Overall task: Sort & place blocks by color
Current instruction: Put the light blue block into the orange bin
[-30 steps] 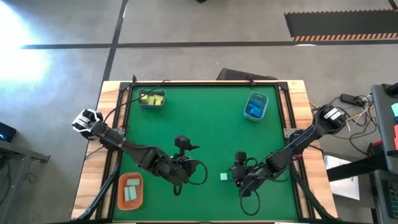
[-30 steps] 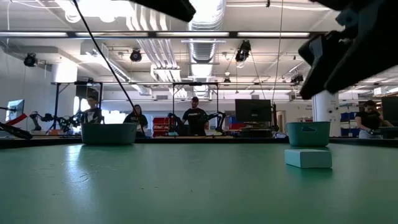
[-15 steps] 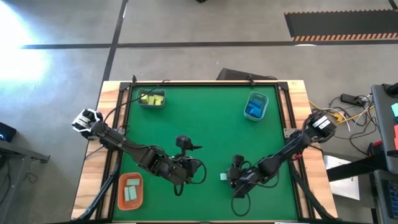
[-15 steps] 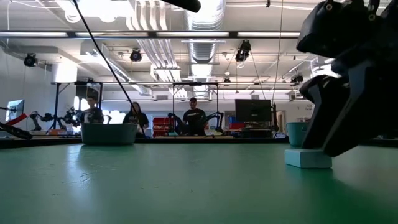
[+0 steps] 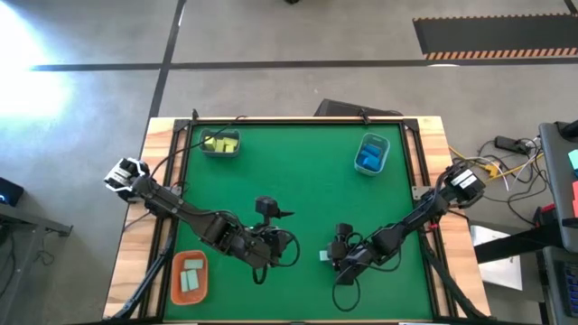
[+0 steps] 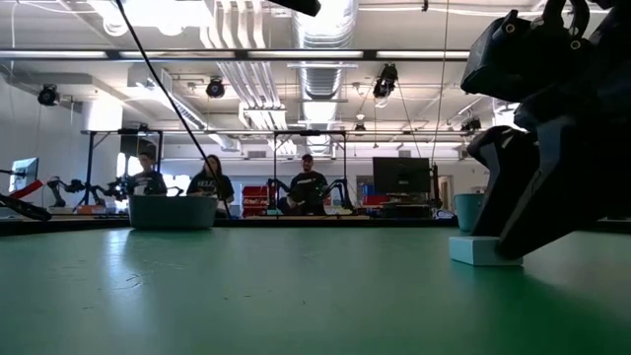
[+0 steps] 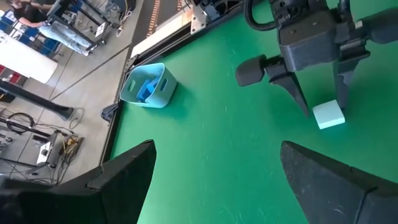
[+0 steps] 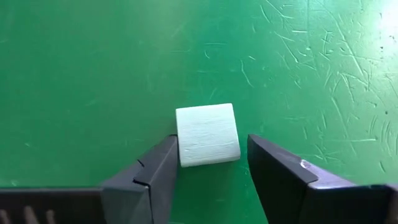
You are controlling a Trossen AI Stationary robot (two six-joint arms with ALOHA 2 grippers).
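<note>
One pale mint block [image 8: 207, 135] lies flat on the green table, near the front and right of the middle [image 5: 323, 256]. My right gripper [image 8: 211, 142] is low over it, slanting down from the table's right, open, with one finger on each side of the block. My left gripper [image 7: 214, 168] hangs open and empty above the table, left of the block [image 5: 282, 246], and faces it. The left wrist view shows the block [image 7: 328, 114] between the right gripper's fingers [image 7: 323, 109]. My right gripper has one finger [image 8: 163, 155] close against one side of the block [image 8: 180, 144]; whether it touches, I cannot tell. The other finger [image 8: 273, 165] stands a small gap off the opposite side. The block rests flat on the table.
A grey-blue tray [image 5: 220, 144] with yellow blocks stands at the far left. Another grey-blue tray [image 5: 371, 153] with blue blocks is at the far right. An orange tray [image 5: 189, 276] with mint blocks sits at the near left corner. People stand in the room beyond the table.
My right gripper has come down and a little toward the table's left, so its fingers now stand astride the mint block. The block has stayed where it was.
</note>
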